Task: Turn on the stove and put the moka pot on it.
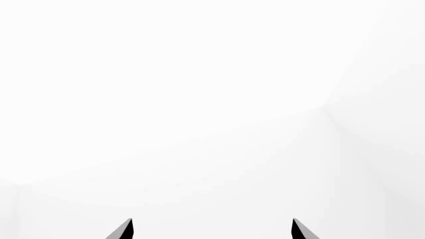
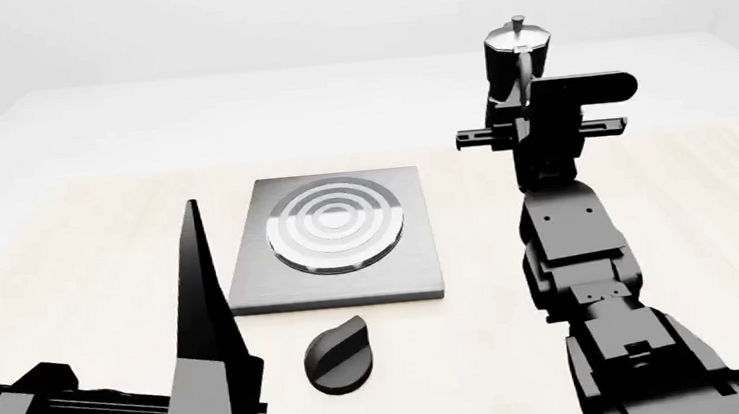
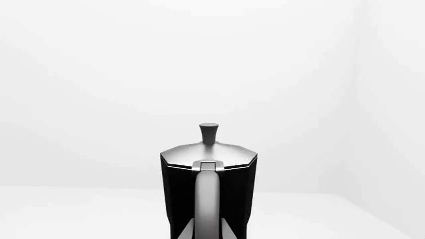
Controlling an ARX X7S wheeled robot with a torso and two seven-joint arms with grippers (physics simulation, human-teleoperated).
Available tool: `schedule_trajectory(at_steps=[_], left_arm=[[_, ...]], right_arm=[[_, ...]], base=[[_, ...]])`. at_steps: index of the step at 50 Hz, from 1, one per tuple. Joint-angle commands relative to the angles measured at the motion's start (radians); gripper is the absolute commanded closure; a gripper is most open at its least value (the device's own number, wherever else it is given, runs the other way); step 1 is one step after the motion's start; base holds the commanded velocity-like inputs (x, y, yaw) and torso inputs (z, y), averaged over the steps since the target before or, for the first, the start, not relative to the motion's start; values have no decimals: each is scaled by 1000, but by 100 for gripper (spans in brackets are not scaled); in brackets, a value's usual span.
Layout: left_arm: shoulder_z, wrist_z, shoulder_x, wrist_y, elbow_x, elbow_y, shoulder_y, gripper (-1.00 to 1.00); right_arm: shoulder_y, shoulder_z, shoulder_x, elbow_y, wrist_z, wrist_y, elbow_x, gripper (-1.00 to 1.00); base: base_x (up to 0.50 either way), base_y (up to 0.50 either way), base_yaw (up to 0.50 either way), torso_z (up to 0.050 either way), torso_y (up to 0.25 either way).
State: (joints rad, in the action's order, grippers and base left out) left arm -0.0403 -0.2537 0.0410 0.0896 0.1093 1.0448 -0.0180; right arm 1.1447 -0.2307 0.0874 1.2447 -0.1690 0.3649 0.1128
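Note:
The stove (image 2: 335, 270) is a flat grey slab with a ringed round burner (image 2: 335, 222), lying on the table's middle. Its round black knob (image 2: 339, 355) lies apart, just in front of the slab. My right gripper (image 2: 519, 99) is shut on the handle of the moka pot (image 2: 517, 52) and holds it upright in the air, right of and beyond the stove. In the right wrist view the moka pot (image 3: 208, 179) fills the middle, its handle between that gripper's (image 3: 207, 232) tips. My left gripper (image 1: 212, 230) is open and empty, facing white walls; one finger (image 2: 198, 282) stands left of the stove.
The pale wooden table (image 2: 690, 199) runs across the head view, with white floor and walls behind. My right arm (image 2: 591, 288) stretches along the table's right side. The left arm's wrist (image 2: 79, 413) sits at the near left corner.

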Motion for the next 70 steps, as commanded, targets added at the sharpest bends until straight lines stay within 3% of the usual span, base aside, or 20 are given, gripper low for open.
schedule_trajectory(at_steps=[1,6,11,22,36,46,57,70], left_arm=[[-15,-6,-9,-8,-5,1,10,-100],[-13,-7,-11,-8,-4,1,10,-100],[-12,-11,-12,-2,-2,1,3,-100],[-14,-26,-23,9,4,1,-6,-100],[-15,-35,-33,6,8,2,-2,-100],[-18,-39,-35,11,13,2,-1,-100],[-19,-36,-35,22,14,2,-2,-100],[-23,-39,-34,34,13,2,-5,-100]], right_arm=[[94,5,-49,64,-17,-13,-97,100],[116,20,-66,64,23,-21,-84,100],[122,49,-86,64,172,34,-12,100],[126,-332,-87,63,268,85,439,100],[135,-808,-87,48,226,145,896,100],[126,-1055,-87,6,208,195,1166,100],[101,-1262,-87,-63,196,258,1360,100],[71,-1333,-87,-132,146,280,1386,100]], base=[[0,0,0,0,0],[0,0,0,0,2],[0,0,0,0,0],[0,0,0,0,2],[0,0,0,0,1],[0,0,0,0,1],[0,0,0,1,1],[0,0,0,0,2]])
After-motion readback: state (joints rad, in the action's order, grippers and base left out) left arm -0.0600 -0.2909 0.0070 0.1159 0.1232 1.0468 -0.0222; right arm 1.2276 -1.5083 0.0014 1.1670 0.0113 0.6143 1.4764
